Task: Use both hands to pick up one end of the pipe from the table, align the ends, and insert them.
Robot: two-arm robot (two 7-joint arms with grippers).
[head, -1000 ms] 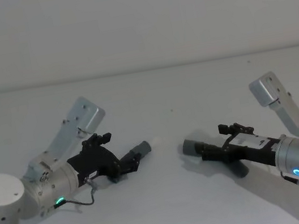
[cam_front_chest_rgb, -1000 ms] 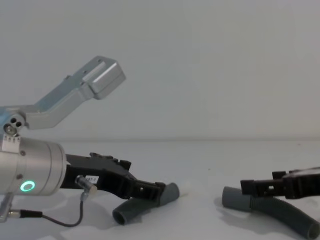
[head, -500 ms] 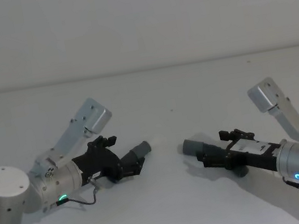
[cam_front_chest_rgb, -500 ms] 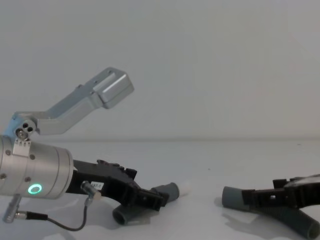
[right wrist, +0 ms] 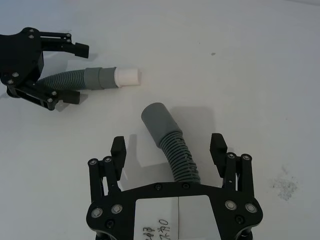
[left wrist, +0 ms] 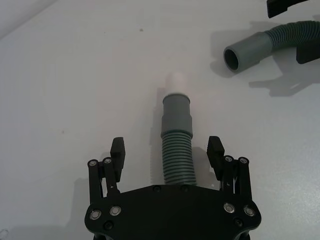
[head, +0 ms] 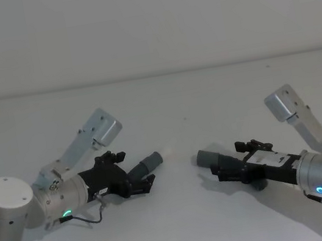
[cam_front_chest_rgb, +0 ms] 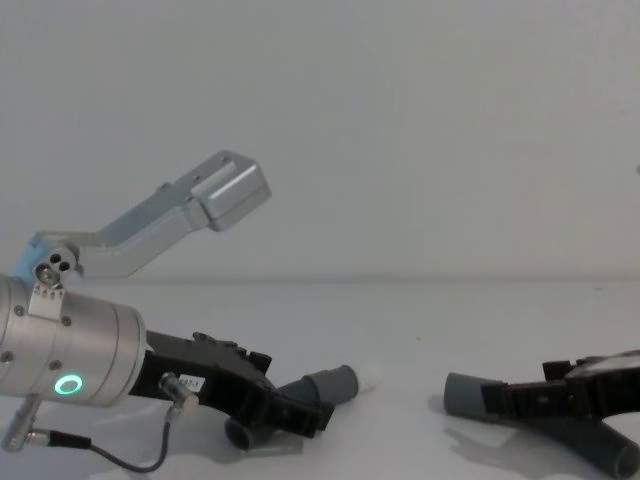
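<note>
In the head view the short hose (head: 149,162) lies on the table (head: 185,228) at about 8 o'clock from its middle, with the long hose (head: 207,158) at 4 o'clock. Their open ends face each other but are well apart. The left gripper (head: 139,183) and right gripper (head: 225,171) sit low over their pieces. In the left wrist view that gripper (left wrist: 166,146) is released, with a finger on each side of the short hose (left wrist: 177,160), behind the cuff (left wrist: 176,112) and white tip (left wrist: 176,81). In the right wrist view the right gripper (right wrist: 168,143) is likewise spread around the long hose (right wrist: 183,161), which bends off-centre between the fingers. In the chest view both hoses lie flat, the tip (cam_front_chest_rgb: 372,375) pointing toward 3 o'clock. I'd worry that one finger lands first and rolls the bent hose. A grip this far back could also let a floppy end droop and miss its mate.
</note>
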